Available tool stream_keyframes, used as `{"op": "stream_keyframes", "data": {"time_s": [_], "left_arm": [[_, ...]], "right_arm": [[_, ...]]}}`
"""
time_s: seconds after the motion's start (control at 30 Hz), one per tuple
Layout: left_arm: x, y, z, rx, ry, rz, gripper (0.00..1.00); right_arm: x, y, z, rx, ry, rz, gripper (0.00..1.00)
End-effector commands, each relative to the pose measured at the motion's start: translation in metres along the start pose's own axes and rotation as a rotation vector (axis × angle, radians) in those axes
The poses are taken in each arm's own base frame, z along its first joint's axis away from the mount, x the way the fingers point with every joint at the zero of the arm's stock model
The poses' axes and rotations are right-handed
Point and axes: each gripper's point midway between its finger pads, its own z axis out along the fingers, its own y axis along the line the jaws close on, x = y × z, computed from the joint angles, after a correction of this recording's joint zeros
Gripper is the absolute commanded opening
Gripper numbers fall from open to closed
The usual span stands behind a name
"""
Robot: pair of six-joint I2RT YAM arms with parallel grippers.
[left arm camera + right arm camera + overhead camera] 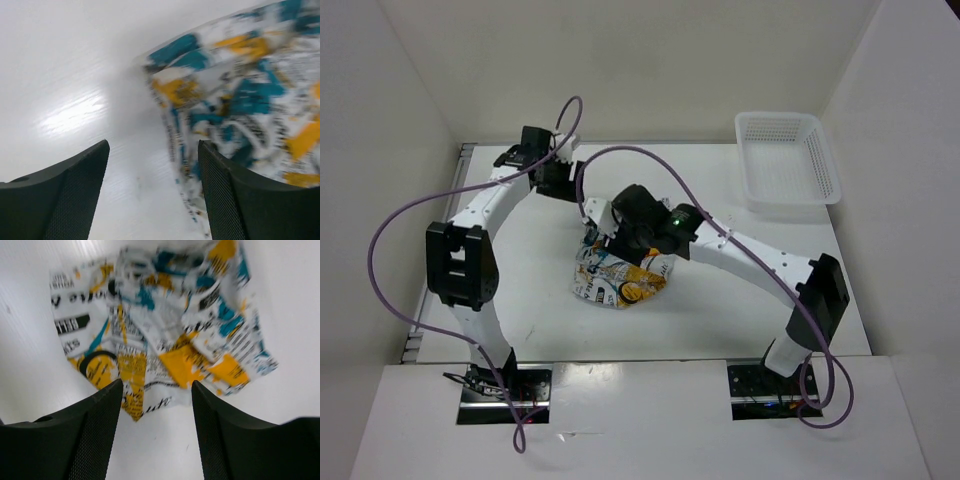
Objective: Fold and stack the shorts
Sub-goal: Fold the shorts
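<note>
Shorts point(617, 281) — white, teal, yellow-orange, black print

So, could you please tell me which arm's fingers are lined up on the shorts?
The right fingers: the shorts show between them. Between the left fingers lies bare table.

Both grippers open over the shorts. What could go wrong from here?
1. The left gripper and right gripper crowd the far edge of the shorts; they might collide.
2. The shorts lie wrinkled and uneven, so the next fold may come out crooked.
3. The purple cable arcs close by both wrists and could snag.
</note>
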Motion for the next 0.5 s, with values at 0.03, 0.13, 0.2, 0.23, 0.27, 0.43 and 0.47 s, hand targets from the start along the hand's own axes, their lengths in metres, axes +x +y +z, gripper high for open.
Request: {"op": "stream_keyframes", "data": {"time_s": [0.03,0.13,0.2,0.23,0.27,0.43,0.47], "left_arm": [[-0.022,-0.077,-0.032,0.245,-0.052,0.082,0.79],[0.004,-0.097,-0.009,0.269,0.033,0.106,0.80],[0.016,-0.103,0.002,0.290,0.074,0.104,0.83],[0.017,-0.107,0.007,0.296,0.075,0.113,0.85],[0.019,-0.104,0.010,0.284,0.084,0.111,0.86],[0.030,-0.110,0.034,0.286,0.124,0.120,0.86],[0.030,-0.115,0.036,0.293,0.126,0.130,0.86]], "right_arm": [[0.042,0.010,0.013,0.035,0.069,0.006,0.62],[0.057,0.016,0.020,0.028,0.086,0.005,0.62],[0.068,0.021,0.023,0.024,0.098,0.015,0.62],[0.072,0.023,0.022,0.025,0.096,0.027,0.62],[0.085,0.029,0.028,0.018,0.114,0.026,0.62],[0.102,0.032,0.037,0.031,0.104,0.043,0.62],[0.108,0.031,0.039,0.035,0.110,0.049,0.62]]}}
